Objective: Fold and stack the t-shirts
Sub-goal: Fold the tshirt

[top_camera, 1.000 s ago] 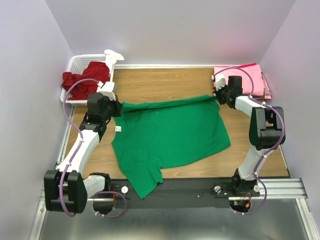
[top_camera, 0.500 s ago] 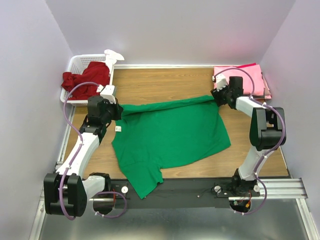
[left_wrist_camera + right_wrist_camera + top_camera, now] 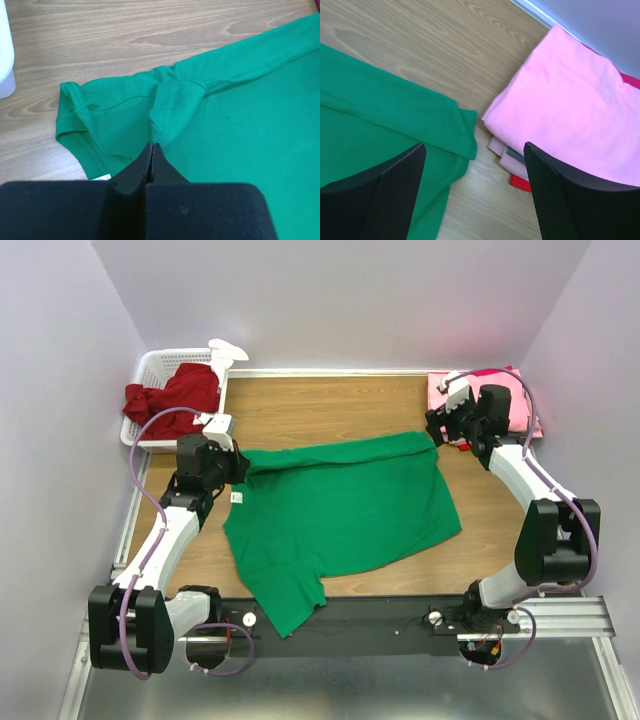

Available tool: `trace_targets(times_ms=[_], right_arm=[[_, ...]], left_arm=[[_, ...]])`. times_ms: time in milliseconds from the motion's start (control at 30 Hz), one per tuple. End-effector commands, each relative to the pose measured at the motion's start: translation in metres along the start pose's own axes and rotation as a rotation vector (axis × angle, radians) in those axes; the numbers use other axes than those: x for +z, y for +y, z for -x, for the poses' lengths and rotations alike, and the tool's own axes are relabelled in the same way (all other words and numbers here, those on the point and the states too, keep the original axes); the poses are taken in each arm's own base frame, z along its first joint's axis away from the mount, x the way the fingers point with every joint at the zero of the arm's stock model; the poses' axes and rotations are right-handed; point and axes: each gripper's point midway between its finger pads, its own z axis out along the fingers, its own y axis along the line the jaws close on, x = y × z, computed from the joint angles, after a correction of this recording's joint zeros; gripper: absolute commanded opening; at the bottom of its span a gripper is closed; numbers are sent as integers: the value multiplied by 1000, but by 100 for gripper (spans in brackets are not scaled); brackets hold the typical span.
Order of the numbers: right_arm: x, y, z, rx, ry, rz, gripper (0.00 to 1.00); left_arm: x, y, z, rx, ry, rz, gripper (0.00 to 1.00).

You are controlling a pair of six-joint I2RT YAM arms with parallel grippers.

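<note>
Top view, shirt: the green t-shirt point(image 3: 340, 510) is spread flat on the wood surface point(image 3: 330, 400). Its far edge runs from the left gripper point(image 3: 240, 468) to the right gripper point(image 3: 438, 430).
Top view, extras: a dark red t-shirt point(image 3: 170, 395) is slumped in the white basket point(image 3: 150, 365) just beyond the left jaws. The pink t-shirts point(image 3: 515, 390) are stacked right behind the right jaws.
Top view, room: plain lilac walls all round, with a metal rail at the near edge.
Left wrist, jaws: you only get this here. They're pressed fully together, and a puckered ridge of green cloth runs straight into the tips, so it looks pinched.
Right wrist, jaws: spread wide with nothing between them. The shirt's corner lies loose under the gap, just beside the pink stack.
Right wrist, bonus: the stack's lower layers show up, with paler pink ones and a red layer point(image 3: 520, 182) at the bottom.
</note>
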Motion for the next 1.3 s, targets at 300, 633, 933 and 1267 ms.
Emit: trace_targets(times_ms=[300, 633, 933, 1267], right_arm=[[-20, 42, 14, 185, -60, 170, 86], [-21, 46, 3, 193, -38, 170, 86], [-19, 50, -8, 193, -16, 177, 86], [-20, 67, -15, 213, -10, 246, 86]], left_arm=[[-7, -8, -4, -68, 8, -18, 0], [-25, 15, 2, -184, 9, 179, 18], [-69, -9, 59, -69, -238, 103, 68], [-1, -32, 15, -8, 31, -165, 56]])
